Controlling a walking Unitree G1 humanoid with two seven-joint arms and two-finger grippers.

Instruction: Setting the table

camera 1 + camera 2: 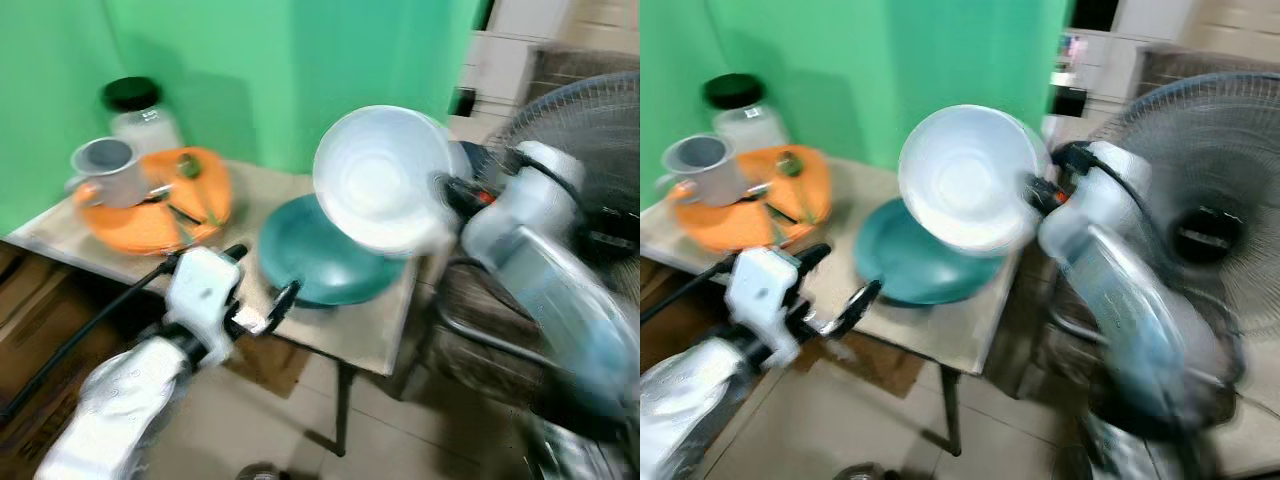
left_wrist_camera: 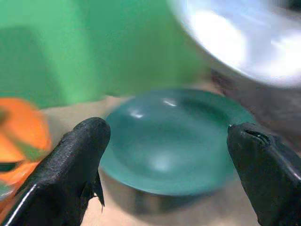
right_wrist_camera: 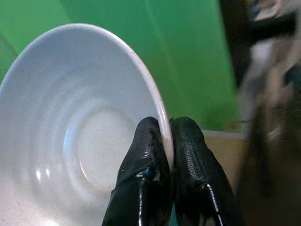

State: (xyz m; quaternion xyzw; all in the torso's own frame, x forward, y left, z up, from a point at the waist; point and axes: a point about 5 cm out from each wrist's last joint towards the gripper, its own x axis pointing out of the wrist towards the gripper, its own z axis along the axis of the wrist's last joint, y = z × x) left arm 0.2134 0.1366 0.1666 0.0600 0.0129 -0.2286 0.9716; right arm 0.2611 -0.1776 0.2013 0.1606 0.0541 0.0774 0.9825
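The white bowl (image 1: 382,178) hangs tilted over the teal plate (image 1: 325,265), blocking it from above — bare desk (image 1: 370,325) lies at the near edge, beside the left pincer (image 1: 262,285).

The table (image 1: 370,335) carries a tray (image 1: 150,225) at far left, with a cup (image 1: 110,170) on it and a jar (image 1: 140,110) behind. A plate (image 1: 320,265) lies right of the tray. A fan (image 1: 590,150) stands right of the table.

Green backdrop (image 1: 300,70); standing fan (image 1: 1200,230) beside the table's right end.
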